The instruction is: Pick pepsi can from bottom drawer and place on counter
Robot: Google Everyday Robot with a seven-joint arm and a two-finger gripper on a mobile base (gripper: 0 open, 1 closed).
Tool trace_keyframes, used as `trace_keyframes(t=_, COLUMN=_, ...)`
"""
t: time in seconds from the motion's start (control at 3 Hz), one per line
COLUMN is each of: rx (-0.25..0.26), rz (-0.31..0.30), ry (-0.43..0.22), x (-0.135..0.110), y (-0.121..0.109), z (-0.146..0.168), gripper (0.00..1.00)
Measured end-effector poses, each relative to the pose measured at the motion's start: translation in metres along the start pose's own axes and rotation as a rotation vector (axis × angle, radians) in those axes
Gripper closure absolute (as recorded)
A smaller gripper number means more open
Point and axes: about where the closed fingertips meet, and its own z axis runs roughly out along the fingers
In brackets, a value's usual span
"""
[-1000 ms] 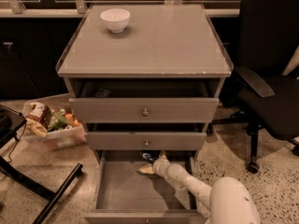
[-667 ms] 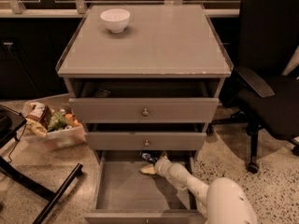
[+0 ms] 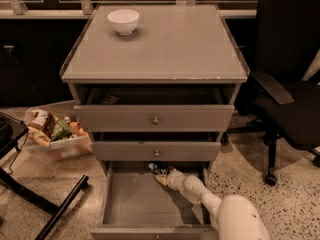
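The deep grey bottom drawer point(image 3: 135, 204) was seen pulled open over speckled floor point(image 3: 285, 209). At its back the tool point(image 3: 163, 177) was held beside the small dark-blue pepsi can point(image 3: 154, 167), its grip not discernible. A white bowl point(image 3: 123, 21) was borne by the glossy grey tabletop point(image 3: 170, 49).

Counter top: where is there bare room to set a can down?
The counter is bare everywhere except its back-left corner, where the white bowl sits. The crowded spot is the back of the bottom drawer, where the tool is at the pepsi can.
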Motion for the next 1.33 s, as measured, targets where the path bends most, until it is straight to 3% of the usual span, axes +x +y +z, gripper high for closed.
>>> trace_keyframes(t=0.67, rx=-0.020, rz=0.036, ry=-0.072, x=-0.008, y=0.002, z=-0.010, gripper=0.89)
trace_keyframes(t=1.0, rx=-0.041, rz=0.045, ry=-0.109, x=-0.013, y=0.007, z=-0.029, gripper=1.00)
trace_keyframes(t=1.33, rx=-0.073, rz=0.003, ry=-0.096, x=-0.014, y=0.012, z=-0.063, gripper=1.00)
